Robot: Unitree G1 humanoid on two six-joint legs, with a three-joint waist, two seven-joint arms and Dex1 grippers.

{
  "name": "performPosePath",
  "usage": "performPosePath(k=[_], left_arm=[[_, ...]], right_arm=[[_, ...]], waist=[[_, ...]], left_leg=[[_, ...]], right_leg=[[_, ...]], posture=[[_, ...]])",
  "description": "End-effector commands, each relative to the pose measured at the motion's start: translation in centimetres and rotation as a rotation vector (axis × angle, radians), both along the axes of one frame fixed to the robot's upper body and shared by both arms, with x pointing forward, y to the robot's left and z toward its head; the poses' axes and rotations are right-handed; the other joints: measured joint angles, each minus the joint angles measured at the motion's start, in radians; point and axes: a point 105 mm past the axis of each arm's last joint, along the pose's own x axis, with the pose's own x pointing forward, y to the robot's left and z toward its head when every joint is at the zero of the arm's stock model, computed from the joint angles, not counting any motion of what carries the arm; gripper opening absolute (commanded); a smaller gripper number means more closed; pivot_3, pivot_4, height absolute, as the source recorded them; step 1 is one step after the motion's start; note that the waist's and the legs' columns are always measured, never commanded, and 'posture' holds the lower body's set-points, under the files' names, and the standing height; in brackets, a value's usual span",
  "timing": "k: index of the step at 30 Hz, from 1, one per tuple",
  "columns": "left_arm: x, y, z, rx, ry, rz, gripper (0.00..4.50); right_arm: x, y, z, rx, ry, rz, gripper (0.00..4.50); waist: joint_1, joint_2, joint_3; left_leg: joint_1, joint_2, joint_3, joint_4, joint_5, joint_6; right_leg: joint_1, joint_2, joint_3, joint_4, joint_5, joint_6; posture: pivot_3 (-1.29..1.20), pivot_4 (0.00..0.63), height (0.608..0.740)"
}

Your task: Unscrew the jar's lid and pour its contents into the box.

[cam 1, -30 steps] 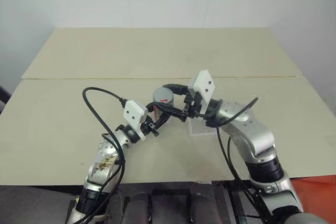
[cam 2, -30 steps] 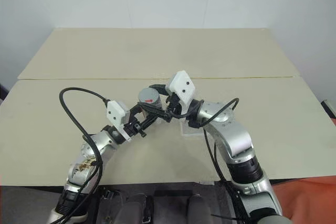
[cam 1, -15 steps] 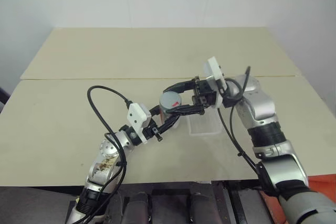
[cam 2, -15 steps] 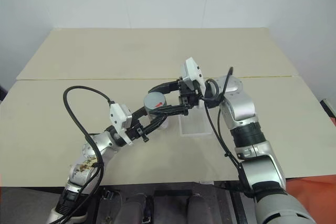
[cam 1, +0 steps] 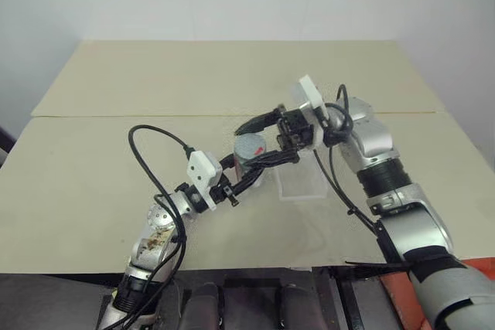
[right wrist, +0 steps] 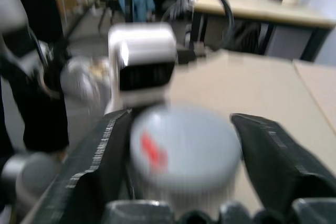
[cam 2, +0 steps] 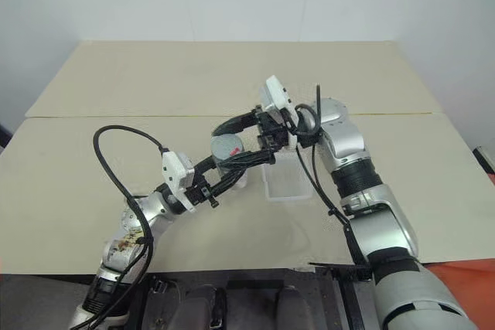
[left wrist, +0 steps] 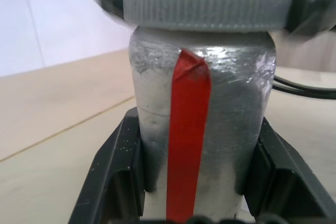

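My left gripper is shut on the jar, a silver-grey cylinder with a red vertical stripe, and holds it upright above the table. The ribbed grey lid, with a red mark on top, sits on the jar. From the right, my right gripper reaches level over the lid. It stands open, one finger on each side of the lid, with a small gap. The clear plastic box lies on the table just right of the jar, under the right wrist. The contents are hidden inside the jar.
The beige table is made of two panels with a seam running across behind the grippers. A black cable loops up from the left arm. Bare tabletop spreads to the left, the right and the far side.
My right gripper was shut on the lid and now stands open around it. The right arm swung up and its wrist turned. The jar and left gripper have barely moved.
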Motion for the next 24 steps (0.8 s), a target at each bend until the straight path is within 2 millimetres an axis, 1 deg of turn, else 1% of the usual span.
performPosePath(k=[1, 4, 8, 11, 13, 15, 18, 20, 22, 24], left_arm=[[0.0, -0.2, 0.7, -0.009, -0.031, 0.000, 1.96], [0.1, -0.2, 0.6, -0.013, -0.028, 0.001, 1.96], [0.3, -0.4, 0.6, -0.013, -0.029, 0.007, 1.96], [0.4, -0.5, 0.6, -0.016, -0.029, 0.010, 1.96], [0.3, -0.5, 0.6, -0.016, -0.030, 0.012, 1.96], [0.3, -0.5, 0.6, -0.016, -0.032, 0.013, 1.96], [0.6, -0.5, 0.6, -0.012, -0.039, 0.028, 1.96], [0.7, -0.5, 0.7, -0.012, -0.042, 0.041, 1.96], [0.8, -0.3, 0.7, -0.013, -0.045, 0.054, 1.96], [0.9, -0.2, 0.6, -0.013, -0.043, 0.068, 1.96]], right_arm=[[-0.9, -1.3, 1.3, 0.062, -0.016, 0.023, 4.46], [-1.1, -1.7, 1.4, 0.108, -0.053, -0.039, 4.46], [-1.2, -2.4, 2.1, 0.185, -0.128, -0.217, 4.46], [-1.7, -2.9, 2.4, 0.223, -0.171, -0.327, 4.46], [-1.6, -3.1, 2.5, 0.237, -0.218, -0.440, 4.46], [-1.3, -3.1, 2.7, 0.232, -0.209, -0.549, 4.46], [-2.3, -2.5, 3.2, 0.243, -0.232, -0.646, 4.46], [-2.7, -2.1, 2.7, 0.206, -0.255, -0.724, 4.46], [-3.2, -1.7, 2.1, 0.183, -0.214, -0.766, 4.46], [-3.8, -1.4, 1.9, 0.195, -0.171, -0.792, 4.46]], waist=[[0.003, 0.000, 0.000], [0.007, 0.000, 0.000], [0.009, 0.000, 0.000], [0.010, 0.000, 0.000], [0.010, 0.000, 0.000], [0.010, 0.000, 0.000], [0.011, 0.000, 0.000], [0.012, 0.000, 0.000], [0.012, 0.000, 0.000], [0.012, 0.000, 0.000]], left_leg=[[0.000, 0.000, 0.000, 0.000, 0.000, 0.000], [0.000, 0.000, 0.000, 0.000, 0.000, 0.000], [0.000, 0.000, 0.000, 0.000, 0.000, 0.000], [0.000, 0.000, 0.000, 0.000, 0.000, 0.000], [0.000, 0.000, 0.000, 0.000, 0.000, 0.000], [0.000, -0.001, 0.000, 0.000, 0.000, -0.001], [0.000, -0.001, 0.000, 0.000, 0.001, -0.001], [-0.001, -0.001, 0.000, 0.000, 0.000, -0.001], [-0.001, -0.001, 0.000, 0.000, 0.000, -0.001], [0.000, -0.001, 0.000, 0.000, 0.001, -0.001]], right_leg=[[0.000, 0.000, 0.000, 0.000, 0.000, 0.000], [0.000, -0.001, 0.000, 0.000, 0.000, 0.000], [0.000, -0.001, 0.000, 0.000, 0.000, 0.000], [0.000, -0.001, 0.000, 0.000, 0.000, 0.000], [0.000, -0.001, 0.000, 0.000, 0.000, 0.000], [-0.001, -0.001, 0.000, 0.000, 0.000, 0.000], [-0.001, -0.001, 0.000, 0.000, 0.000, 0.000], [-0.001, -0.001, 0.000, 0.000, 0.000, 0.000], [-0.001, -0.001, 0.000, 0.000, 0.000, 0.000], [0.000, -0.001, 0.000, 0.000, 0.000, 0.000]], posture=[[0.00, 0.150, 0.740], [0.00, 0.150, 0.740], [0.00, 0.150, 0.740], [0.00, 0.150, 0.740], [0.00, 0.150, 0.740], [0.00, 0.150, 0.740], [0.00, 0.150, 0.740], [0.00, 0.150, 0.740], [0.00, 0.150, 0.740], [0.00, 0.150, 0.740]])
